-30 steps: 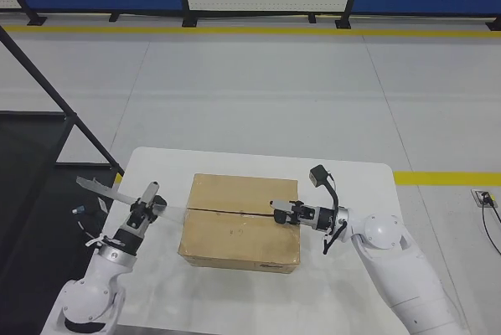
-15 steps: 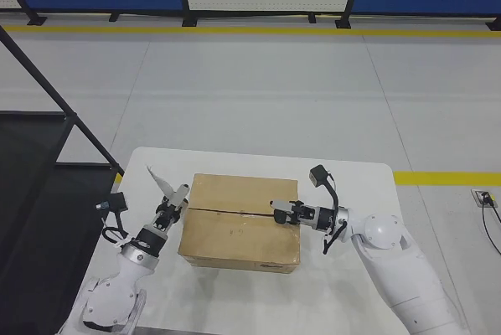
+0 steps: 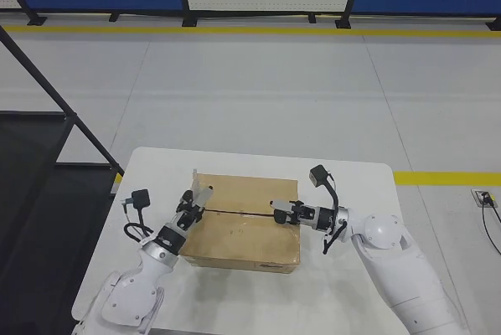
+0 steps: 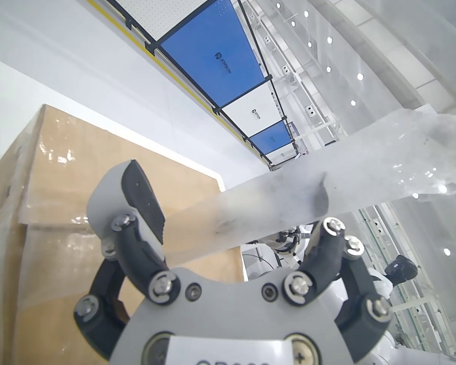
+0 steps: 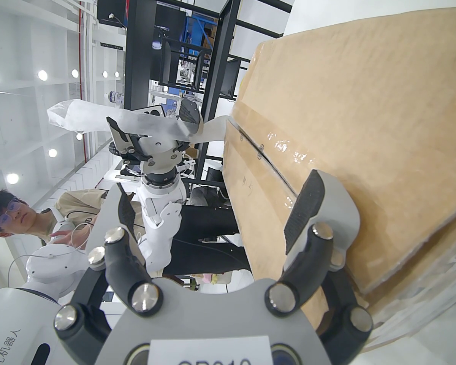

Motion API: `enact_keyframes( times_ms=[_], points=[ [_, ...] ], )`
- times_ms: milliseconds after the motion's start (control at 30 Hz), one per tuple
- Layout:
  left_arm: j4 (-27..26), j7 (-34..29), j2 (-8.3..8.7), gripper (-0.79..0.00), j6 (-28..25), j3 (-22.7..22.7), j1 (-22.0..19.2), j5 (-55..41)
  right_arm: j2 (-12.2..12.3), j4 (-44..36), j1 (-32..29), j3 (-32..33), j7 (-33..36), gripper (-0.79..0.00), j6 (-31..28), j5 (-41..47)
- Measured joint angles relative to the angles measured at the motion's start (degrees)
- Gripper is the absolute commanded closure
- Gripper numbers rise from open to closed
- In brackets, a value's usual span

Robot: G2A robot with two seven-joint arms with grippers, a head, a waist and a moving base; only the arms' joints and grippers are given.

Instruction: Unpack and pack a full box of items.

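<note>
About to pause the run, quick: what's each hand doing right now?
Left hand: open, clear tape strip draped across it.
Right hand: open, empty, beside the box top.

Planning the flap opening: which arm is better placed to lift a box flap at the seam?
Right. The right gripper sits open and empty at the seam of the box; the left gripper, open, has a tape strip clinging to it.

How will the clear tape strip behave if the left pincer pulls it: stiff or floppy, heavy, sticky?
Probably floppy and very light: the tape crumples at its free end. Likely clingy: it lies across the open left pincer, seemingly unclamped.
</note>
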Motion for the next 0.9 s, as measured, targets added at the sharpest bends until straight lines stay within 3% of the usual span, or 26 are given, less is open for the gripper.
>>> enact_keyframes(
  times_ms=[367, 900],
  points=[
    [2.9, 0.3, -0.89, -0.785, 2.3, 3.1, -3.0, 2.1, 0.0, -0.1, -0.1, 0.0, -0.1, -0.785, 0.0, 0.0],
    [5.5, 1.8, -2.01, -0.785, 3.8, 5.5, -5.0, 3.6, 1.4, -8.3, -6.8, 3.7, -3.7, -0.785, -2.1, -0.2]
  ],
)
